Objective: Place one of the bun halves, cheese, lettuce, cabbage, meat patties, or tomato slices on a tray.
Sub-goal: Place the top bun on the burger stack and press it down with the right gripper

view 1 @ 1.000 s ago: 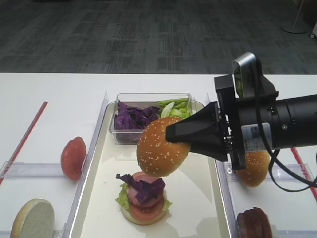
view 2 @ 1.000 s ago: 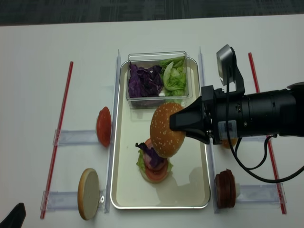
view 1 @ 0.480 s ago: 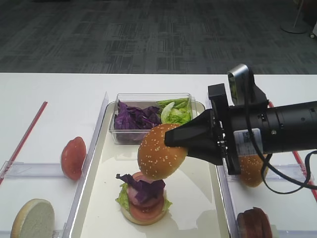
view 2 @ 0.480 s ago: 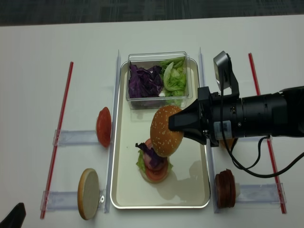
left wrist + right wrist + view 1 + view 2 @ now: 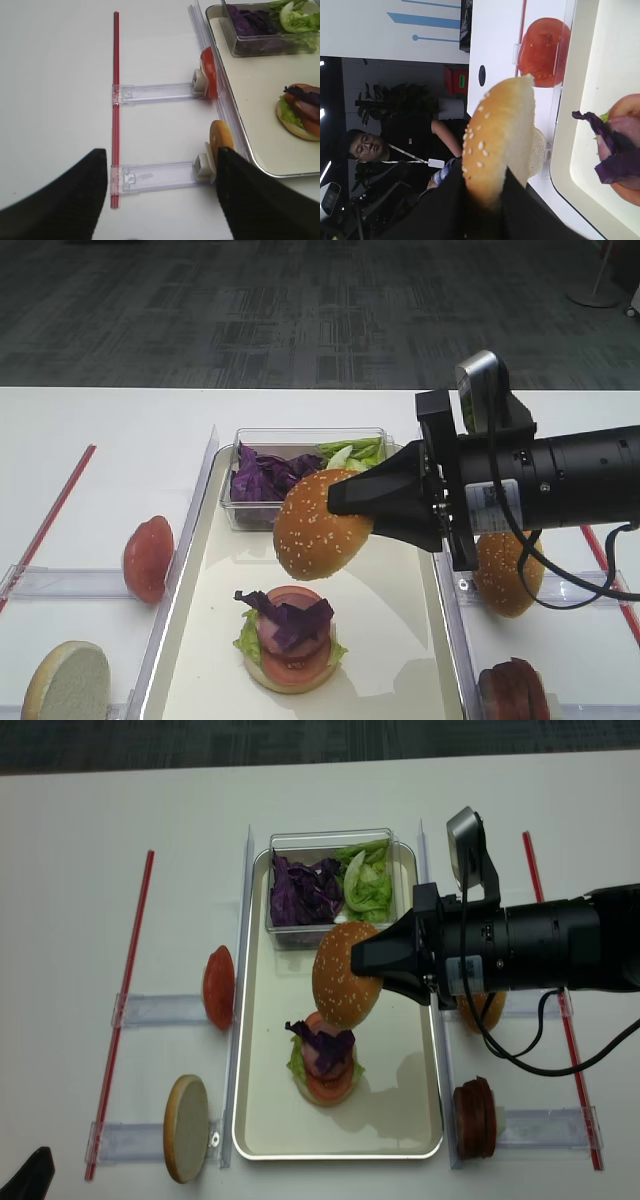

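Note:
My right gripper [image 5: 352, 508] is shut on a sesame-seeded bun half [image 5: 318, 528], holding it on edge in the air over the cream tray [image 5: 395, 635]. In the right wrist view the dark fingers [image 5: 455, 200] clamp the bun half [image 5: 495, 140] from both sides. Below it on the tray stands a stack [image 5: 322, 1065] of bun base, lettuce, tomato, meat and purple cabbage. My left gripper [image 5: 161, 155] hangs open over the table left of the tray, with nothing in it.
A clear tub [image 5: 333, 885] of cabbage [image 5: 305, 890] and lettuce [image 5: 370, 880] sits at the tray's far end. Holders left carry a tomato slice [image 5: 218, 987] and a pale bun half [image 5: 186, 1127]; right, a second sesame bun [image 5: 480, 1012] and meat patties [image 5: 475, 1118].
The right gripper has carried the bun half slightly left and toward the tub, still above the stack. The left gripper has not moved.

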Tool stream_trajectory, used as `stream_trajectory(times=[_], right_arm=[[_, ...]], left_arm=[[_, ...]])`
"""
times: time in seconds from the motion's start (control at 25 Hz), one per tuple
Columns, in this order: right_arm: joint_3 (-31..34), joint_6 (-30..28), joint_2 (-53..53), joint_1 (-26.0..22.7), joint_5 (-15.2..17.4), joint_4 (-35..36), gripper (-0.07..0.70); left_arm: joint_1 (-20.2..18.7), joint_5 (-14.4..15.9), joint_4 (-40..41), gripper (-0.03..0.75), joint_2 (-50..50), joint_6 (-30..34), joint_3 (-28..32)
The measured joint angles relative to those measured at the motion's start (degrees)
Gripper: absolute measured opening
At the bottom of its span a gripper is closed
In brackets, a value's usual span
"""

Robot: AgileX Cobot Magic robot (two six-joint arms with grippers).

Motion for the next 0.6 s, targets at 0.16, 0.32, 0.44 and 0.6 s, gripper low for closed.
stream_trajectory(times=[0.16, 0.32, 0.44, 0.6], right_arm=[[0.0, 0.0, 0.0, 0.0, 0.0, 0.0, 0.169], [0.0, 0.0, 0.9, 0.3, 0.0, 0.0, 0.169], [0.0, 0.0, 1.2, 1.9, -0.1, 0.4, 0.169], [-1.1, -0.5, 1.2, 4.4, -0.1, 0.6, 0.169]], left_arm=[[0.0, 0.0, 0.0, 0.445, 0.0, 0.0, 0.0], [0.0, 0.0, 0.0, 0.444, 0.0, 0.0, 0.0], [0.0, 0.0, 0.0, 0.442, 0.0, 0.0, 0.0], [0.0, 0.0, 0.0, 0.44, 0.0, 0.0, 0.0]])
